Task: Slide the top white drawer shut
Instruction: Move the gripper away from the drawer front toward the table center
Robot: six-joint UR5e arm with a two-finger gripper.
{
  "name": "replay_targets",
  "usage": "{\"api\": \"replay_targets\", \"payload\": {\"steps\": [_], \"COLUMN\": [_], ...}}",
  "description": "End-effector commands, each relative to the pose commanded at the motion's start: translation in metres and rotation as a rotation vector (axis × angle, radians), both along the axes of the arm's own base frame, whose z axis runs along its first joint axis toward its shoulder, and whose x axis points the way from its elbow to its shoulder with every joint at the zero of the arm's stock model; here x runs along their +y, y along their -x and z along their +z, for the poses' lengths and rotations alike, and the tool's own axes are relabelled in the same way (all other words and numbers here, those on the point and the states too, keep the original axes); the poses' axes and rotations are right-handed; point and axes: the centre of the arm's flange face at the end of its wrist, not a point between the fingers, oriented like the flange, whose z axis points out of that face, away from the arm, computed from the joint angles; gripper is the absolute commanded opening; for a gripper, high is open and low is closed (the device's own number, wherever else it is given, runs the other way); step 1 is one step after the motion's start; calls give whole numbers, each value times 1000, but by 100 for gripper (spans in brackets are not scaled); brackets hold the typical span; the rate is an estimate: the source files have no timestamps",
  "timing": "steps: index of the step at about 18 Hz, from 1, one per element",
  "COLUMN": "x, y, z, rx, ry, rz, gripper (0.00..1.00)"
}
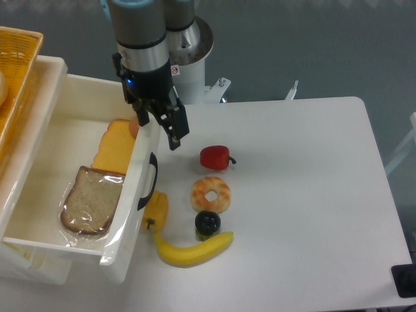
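Observation:
The top white drawer (45, 133) stands pulled out at the left of the table, its front panel facing right with a curved black handle (151, 181). Inside it lie a wrapped slice of bread (91, 200) and orange-yellow slices (116, 148). My gripper (159, 128) hangs over the far end of the front panel. It is open, with one finger on the drawer's inner side and the other finger (176, 132) on the outer side above the table. Whether a finger touches the panel is unclear.
An orange-yellow woven basket (16, 71) sits above the drawer at the top left. Right of the front panel lie a yellow pepper (156, 211), a banana (193, 250), a black fruit (207, 223), a ring-shaped piece (210, 194) and a red pepper (216, 157).

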Motion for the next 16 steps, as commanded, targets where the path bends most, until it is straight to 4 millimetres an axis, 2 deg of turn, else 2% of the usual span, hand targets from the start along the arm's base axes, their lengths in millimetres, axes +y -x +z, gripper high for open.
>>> {"api": "replay_targets", "payload": {"steps": [7,11,14,16], "x": [8,6,11,11], "y": [29,41,53,70], "z": [-26,-45,-72,-90], "rx": [-28,-59,-96,-113], "ry": [39,59,85,100], "rz": [37,135,223,313], "gripper": [100,100,100,100]}}
